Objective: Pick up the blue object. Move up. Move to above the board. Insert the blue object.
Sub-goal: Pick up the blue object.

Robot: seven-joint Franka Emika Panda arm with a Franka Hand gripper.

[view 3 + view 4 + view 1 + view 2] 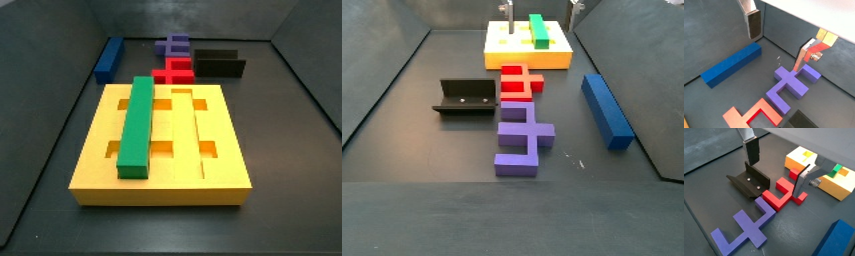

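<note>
On the dark tabletop (396, 120), the blue object (605, 108) lay flat along one side, clear of the other pieces and well apart from the board (163, 145). The board sat at the opposite end, yellow and grooved, with a green bar (136, 124) seated lengthwise in one groove. To the side of the blue object, a red piece (517, 81) and a purple piece (520, 135) lay in a row, touching or nearly so; in a side view the fixture (465, 97) stood just beside the red one. The tool (777, 30) hung in the air, fingers spread wide with nothing between them; both wrist views showed one silver finger (751, 150) with its dark pad and the other finger (805, 54) well apart. In a wrist view the blue object (732, 63) lay below and off to one side of the open fingers, untouched. No brand, label or writing was legible on any piece, on the board or on the tool.
</note>
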